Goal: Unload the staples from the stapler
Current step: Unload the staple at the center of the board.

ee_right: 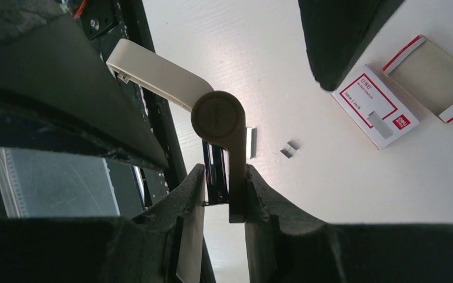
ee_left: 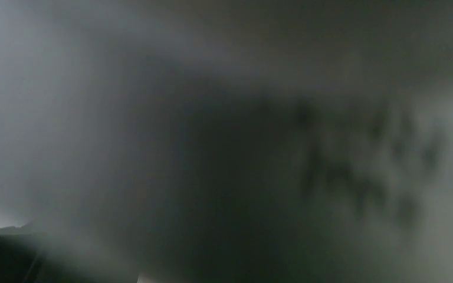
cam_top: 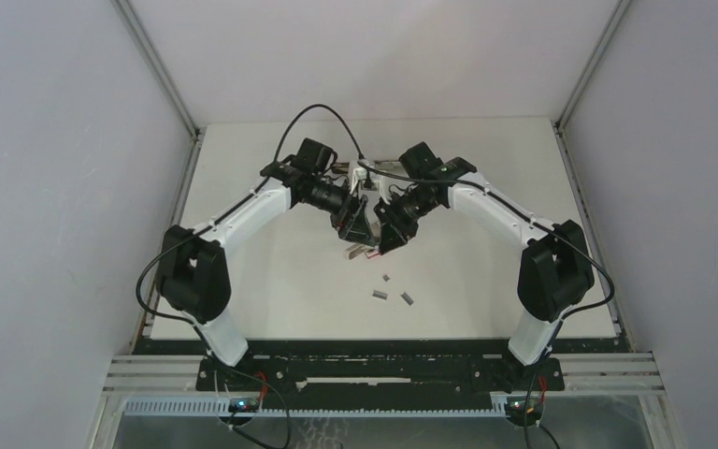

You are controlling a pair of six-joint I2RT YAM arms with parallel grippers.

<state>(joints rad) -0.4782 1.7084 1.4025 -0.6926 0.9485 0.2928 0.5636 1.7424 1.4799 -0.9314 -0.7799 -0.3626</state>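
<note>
In the right wrist view my right gripper [ee_right: 224, 177] is shut on the stapler [ee_right: 218, 115], clamping its beige arm and black metal rail below the round hinge. The beige top arm swings up and left, so the stapler is open. Two short grey staples strips [ee_right: 289, 149] lie on the white table beyond it. In the top view three staples strips [cam_top: 380, 296] lie in front of the grippers. My left gripper [cam_top: 355, 224] meets my right gripper [cam_top: 391, 229] at the table's middle. The left wrist view is a dark blur, so its jaws are unreadable.
A red-and-white staple box [ee_right: 374, 106] lies on the table with its open tray [ee_right: 433, 76] beside it; in the top view the box [cam_top: 360, 251] sits just under the grippers. Dark parts of the left gripper [ee_right: 65, 100] crowd the stapler. Grey walls enclose the table.
</note>
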